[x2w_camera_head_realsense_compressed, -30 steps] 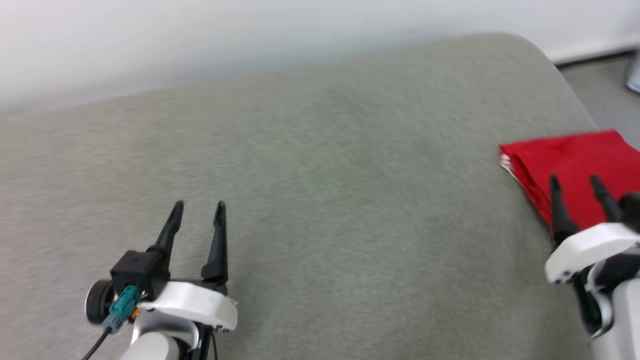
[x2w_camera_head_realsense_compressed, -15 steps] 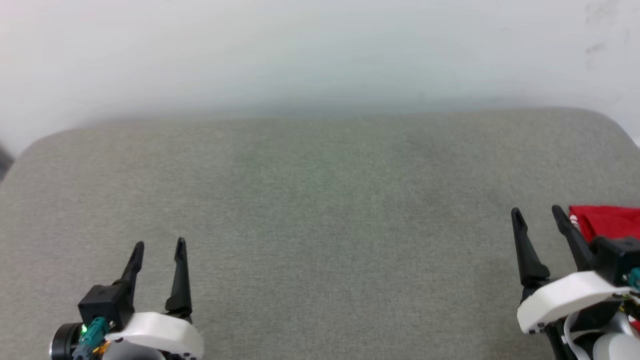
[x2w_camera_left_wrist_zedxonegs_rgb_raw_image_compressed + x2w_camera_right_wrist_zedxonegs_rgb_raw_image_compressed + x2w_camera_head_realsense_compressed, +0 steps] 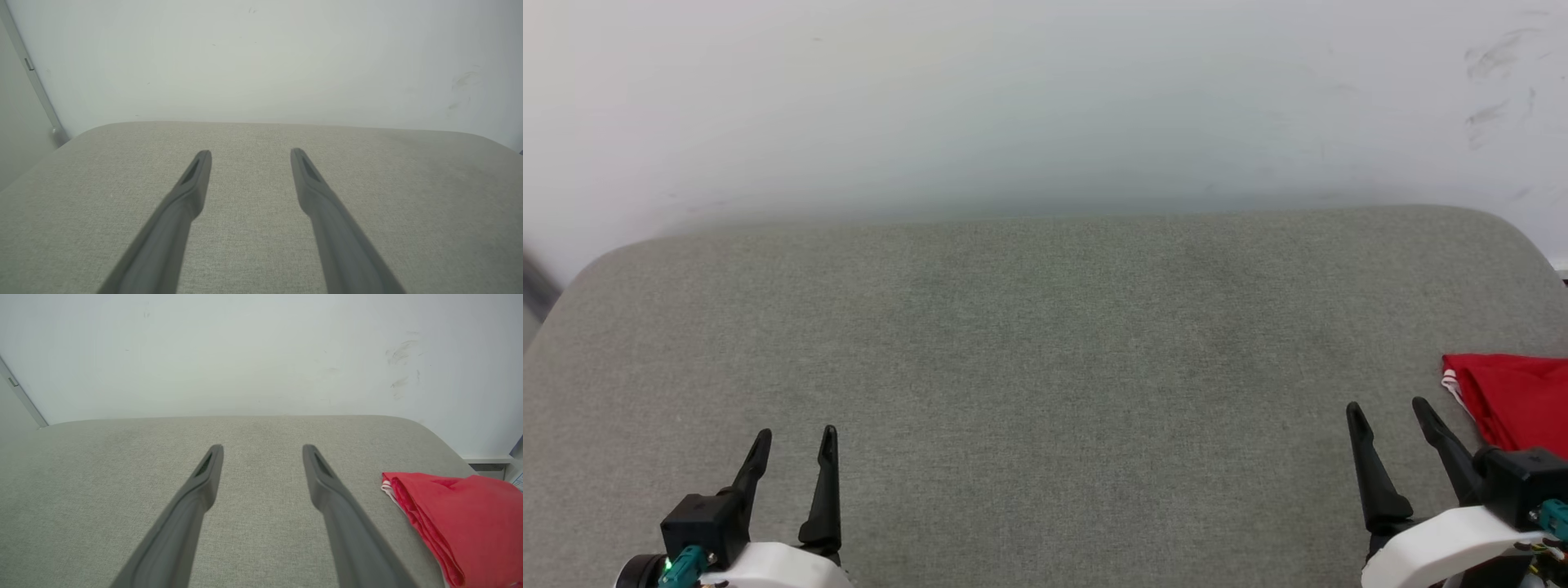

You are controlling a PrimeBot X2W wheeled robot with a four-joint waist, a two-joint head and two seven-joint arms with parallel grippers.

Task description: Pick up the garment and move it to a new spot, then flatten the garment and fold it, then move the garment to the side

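The garment [image 3: 1515, 400] lies folded as a red bundle with a sliver of white trim at the right edge of the grey padded surface [image 3: 1045, 343]; the right wrist view shows the garment [image 3: 457, 518] at its lower right. My right gripper [image 3: 1387, 410] stands open just left of it, with nothing between its fingers, as the right gripper [image 3: 262, 451] also shows in its wrist view. At the lower left my left gripper [image 3: 795, 439] is open and empty over bare fabric, and in the left wrist view the left gripper [image 3: 251, 155] has its fingers spread apart.
A pale wall [image 3: 1045, 98] rises directly behind the surface's far edge. The surface has rounded corners at far left and far right. A strip of floor and a baseboard [image 3: 488, 461] show past the right corner.
The head camera has swung and levelled, so the whole picture shifted. Both grippers now sit lower in that view, and the right one stands left of the garment instead of over it.
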